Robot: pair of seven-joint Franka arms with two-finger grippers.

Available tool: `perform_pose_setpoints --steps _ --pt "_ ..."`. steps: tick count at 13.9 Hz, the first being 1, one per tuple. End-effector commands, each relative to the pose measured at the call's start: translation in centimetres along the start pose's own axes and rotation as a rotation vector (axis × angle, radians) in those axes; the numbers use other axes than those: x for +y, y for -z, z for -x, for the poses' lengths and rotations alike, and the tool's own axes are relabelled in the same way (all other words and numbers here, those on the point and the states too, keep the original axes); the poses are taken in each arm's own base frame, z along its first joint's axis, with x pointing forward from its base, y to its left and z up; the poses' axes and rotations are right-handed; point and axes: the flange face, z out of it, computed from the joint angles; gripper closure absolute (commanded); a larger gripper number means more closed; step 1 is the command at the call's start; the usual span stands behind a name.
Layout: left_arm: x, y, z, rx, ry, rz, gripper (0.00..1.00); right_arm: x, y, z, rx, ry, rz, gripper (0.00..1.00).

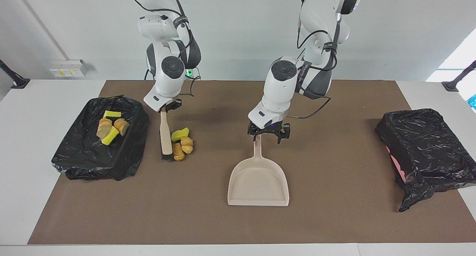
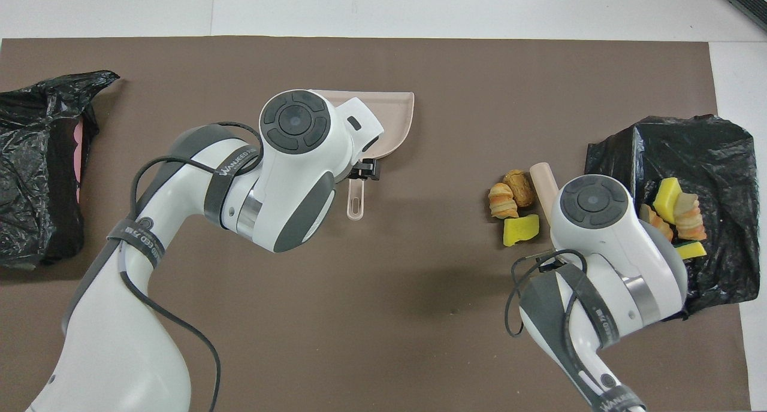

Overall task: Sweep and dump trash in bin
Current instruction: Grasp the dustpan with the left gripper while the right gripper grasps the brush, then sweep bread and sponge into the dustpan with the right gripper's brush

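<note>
Three loose pieces of trash (image 1: 181, 143) (image 2: 513, 203) lie on the brown mat: a yellow sponge chunk, a striped bread piece and a brown lump. My right gripper (image 1: 166, 108) is shut on the beige brush (image 1: 165, 136) (image 2: 542, 181), whose bristles are down at the mat between the pile and the black-lined bin (image 1: 74, 155) (image 2: 617, 160). That bin holds more trash (image 1: 110, 126) (image 2: 668, 199). The beige dustpan (image 1: 258, 183) (image 2: 395, 115) lies flat mid-mat. My left gripper (image 1: 268, 137) (image 2: 362, 172) is open, low over the end of the dustpan's handle (image 1: 256, 152) (image 2: 356, 203).
A second black-lined bin (image 1: 424, 152) (image 2: 36, 160) stands at the left arm's end of the table, with pink showing at its side. The brown mat (image 1: 334, 211) covers most of the white table.
</note>
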Motion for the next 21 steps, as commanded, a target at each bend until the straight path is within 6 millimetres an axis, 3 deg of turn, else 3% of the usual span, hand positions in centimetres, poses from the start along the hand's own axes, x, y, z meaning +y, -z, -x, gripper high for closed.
perform_pose_setpoints --steps 1,3,5,9,10,11,12,13,14,17,21 --pt "2.0 -1.9 0.4 0.007 0.001 -0.03 0.0 -0.9 0.4 -0.3 0.001 -0.01 -0.09 1.0" --pt "2.6 -3.7 0.2 0.033 0.017 -0.054 0.0 -2.0 0.8 -0.2 -0.017 -0.022 -0.17 1.0" --pt "2.9 -4.9 0.3 0.022 0.028 -0.058 0.0 -4.5 2.5 0.0 -0.031 0.005 -0.183 1.0" --pt "2.8 -5.4 0.6 0.005 0.032 -0.065 0.0 -2.6 6.6 1.4 -0.046 -0.101 -0.149 1.0" --pt "2.7 -5.4 0.7 -0.003 0.037 -0.063 0.09 -1.8 7.1 2.0 -0.054 -0.12 -0.143 1.0" --pt "2.8 -5.6 0.8 -0.01 0.036 -0.063 0.26 -1.4 7.2 2.8 -0.079 -0.136 -0.131 1.0" --pt "2.7 -5.8 0.9 -0.02 0.036 -0.067 0.51 -1.1 6.8 3.3 -0.094 -0.153 -0.106 1.0" --pt "2.6 -5.9 1.0 -0.025 0.032 -0.071 0.87 -0.9 6.3 4.0 -0.101 -0.172 -0.096 1.0" --pt "2.5 -6.1 1.1 -0.03 0.033 -0.072 0.99 -0.9 5.6 4.7 -0.106 -0.162 -0.089 1.0" --pt "2.0 -4.8 0.9 -0.031 0.034 -0.073 1.0 0.6 2.7 6.5 -0.083 -0.098 -0.075 1.0" --pt "-0.1 -0.9 0.5 -0.023 0.019 -0.076 1.0 -0.9 -0.5 5.5 -0.02 -0.092 -0.104 1.0"
